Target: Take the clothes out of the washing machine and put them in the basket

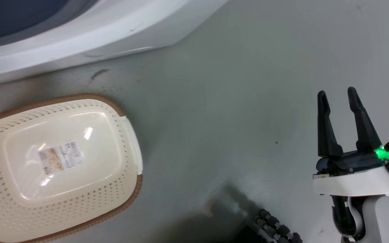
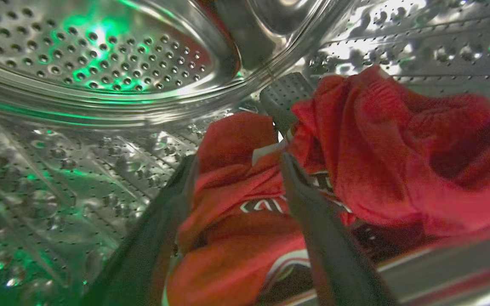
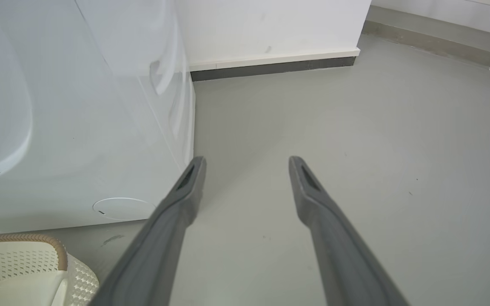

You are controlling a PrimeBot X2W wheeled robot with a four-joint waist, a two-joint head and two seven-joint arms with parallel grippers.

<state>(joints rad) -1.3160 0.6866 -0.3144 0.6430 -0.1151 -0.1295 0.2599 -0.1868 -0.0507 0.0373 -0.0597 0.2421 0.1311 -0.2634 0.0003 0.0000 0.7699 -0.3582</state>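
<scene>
While the left gripper (image 2: 236, 165) reaches inside the steel drum (image 2: 58, 178), its two fingers (image 2: 313, 221) stand apart, unclenched, with a fold of the red clothes (image 2: 381, 144) between them. The heap lies on the drum wall, mostly ahead and to the right of the fingers in the left wrist view, and white lettering (image 2: 266, 206) shows in the gap. Outside, the right gripper (image 1: 337, 92) hovers spread over the grey floor (image 1: 235, 101), well apart from the basket (image 1: 127, 199), which stands near the washing machine (image 1: 79, 37).
</scene>
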